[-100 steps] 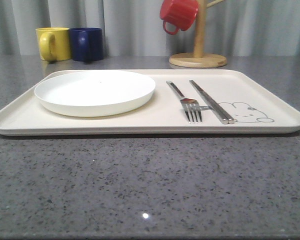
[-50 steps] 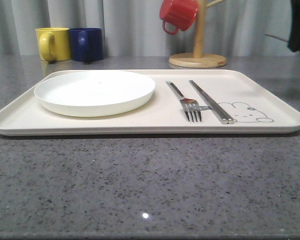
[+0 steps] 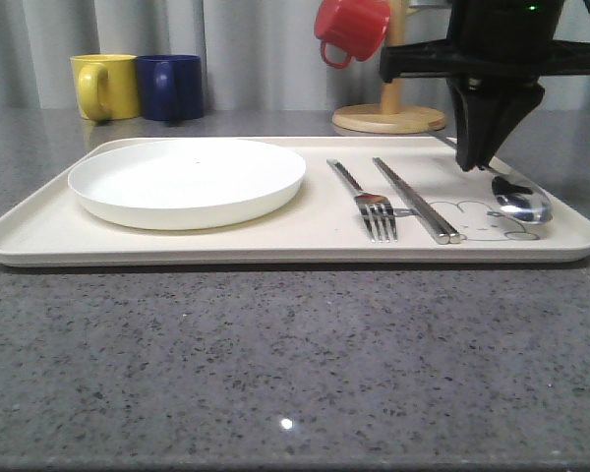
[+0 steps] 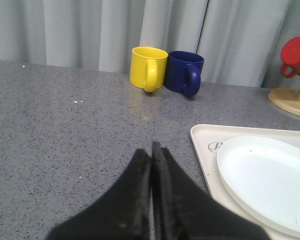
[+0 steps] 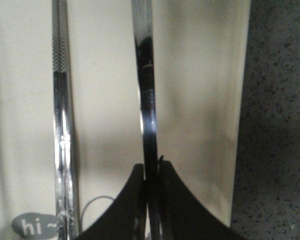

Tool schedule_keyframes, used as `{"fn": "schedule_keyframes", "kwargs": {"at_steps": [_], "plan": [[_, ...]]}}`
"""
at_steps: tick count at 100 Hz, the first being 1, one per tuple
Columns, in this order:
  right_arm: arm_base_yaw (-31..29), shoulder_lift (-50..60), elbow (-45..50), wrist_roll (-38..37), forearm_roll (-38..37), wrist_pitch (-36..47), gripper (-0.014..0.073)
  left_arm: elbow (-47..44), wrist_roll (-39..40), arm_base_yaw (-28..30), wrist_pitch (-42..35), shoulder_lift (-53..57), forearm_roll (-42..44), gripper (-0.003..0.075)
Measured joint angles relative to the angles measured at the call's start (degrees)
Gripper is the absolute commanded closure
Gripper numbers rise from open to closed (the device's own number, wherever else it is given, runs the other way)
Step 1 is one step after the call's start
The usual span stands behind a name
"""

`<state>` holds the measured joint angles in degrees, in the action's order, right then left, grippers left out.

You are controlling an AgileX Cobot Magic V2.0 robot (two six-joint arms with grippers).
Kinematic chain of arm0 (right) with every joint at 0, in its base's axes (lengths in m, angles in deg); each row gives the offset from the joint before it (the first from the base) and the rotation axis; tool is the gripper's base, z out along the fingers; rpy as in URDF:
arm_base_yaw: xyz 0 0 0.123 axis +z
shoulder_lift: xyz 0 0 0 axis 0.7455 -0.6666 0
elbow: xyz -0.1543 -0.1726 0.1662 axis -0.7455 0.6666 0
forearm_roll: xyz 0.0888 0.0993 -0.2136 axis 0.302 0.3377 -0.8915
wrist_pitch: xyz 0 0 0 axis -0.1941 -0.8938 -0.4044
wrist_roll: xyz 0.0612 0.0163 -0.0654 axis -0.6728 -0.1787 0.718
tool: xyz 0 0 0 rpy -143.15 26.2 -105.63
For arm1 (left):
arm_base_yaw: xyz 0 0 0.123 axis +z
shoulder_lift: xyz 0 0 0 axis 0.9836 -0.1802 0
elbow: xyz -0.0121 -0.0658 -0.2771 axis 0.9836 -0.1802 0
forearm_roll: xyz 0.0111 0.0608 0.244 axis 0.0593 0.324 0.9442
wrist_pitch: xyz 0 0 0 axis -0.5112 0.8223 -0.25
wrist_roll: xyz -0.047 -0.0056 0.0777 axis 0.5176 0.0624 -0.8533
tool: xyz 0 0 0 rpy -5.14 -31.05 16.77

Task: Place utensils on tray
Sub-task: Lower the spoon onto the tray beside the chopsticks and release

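The cream tray holds a silver fork and a pair of chopsticks to the right of a round white plate. Over the tray's right end, my right gripper is shut on the handle of a spoon. The spoon's bowl lies low by the rabbit drawing; I cannot tell if it touches the tray. In the right wrist view the spoon handle runs out from between the shut fingers of the gripper, with the chopsticks alongside. My left gripper is shut and empty over the table.
A yellow mug and a blue mug stand at the back left. A wooden mug tree with a red mug stands behind the tray. The tray's right rim meets grey table.
My right arm has come in from the upper right and now hangs over the tray's right end with the spoon. Fork, chopsticks and plate have not moved.
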<state>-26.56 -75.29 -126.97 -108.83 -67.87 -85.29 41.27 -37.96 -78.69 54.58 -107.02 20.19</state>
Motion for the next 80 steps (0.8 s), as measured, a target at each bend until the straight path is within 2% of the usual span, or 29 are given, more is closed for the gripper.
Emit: {"fn": "schedule_keyframes", "kwargs": {"at_steps": [39,49,71,80], "plan": [[0.0,-2.7,0.0,-0.1,0.0,-0.1,0.0623,0.0,0.0,0.0,0.0,0.0,0.0,0.0739],[0.0,-2.7,0.0,-0.1,0.0,-0.1,0.0545,0.0,0.0,0.0,0.0,0.0,0.0,0.0739],[0.0,-2.7,0.0,-0.1,-0.1,-0.2,0.0298,0.0,0.0,0.0,0.0,0.0,0.0,0.0739],[0.0,-2.7,0.0,-0.1,-0.6,-0.3,0.0261,0.0,0.0,0.0,0.0,0.0,0.0,0.0739]]}}
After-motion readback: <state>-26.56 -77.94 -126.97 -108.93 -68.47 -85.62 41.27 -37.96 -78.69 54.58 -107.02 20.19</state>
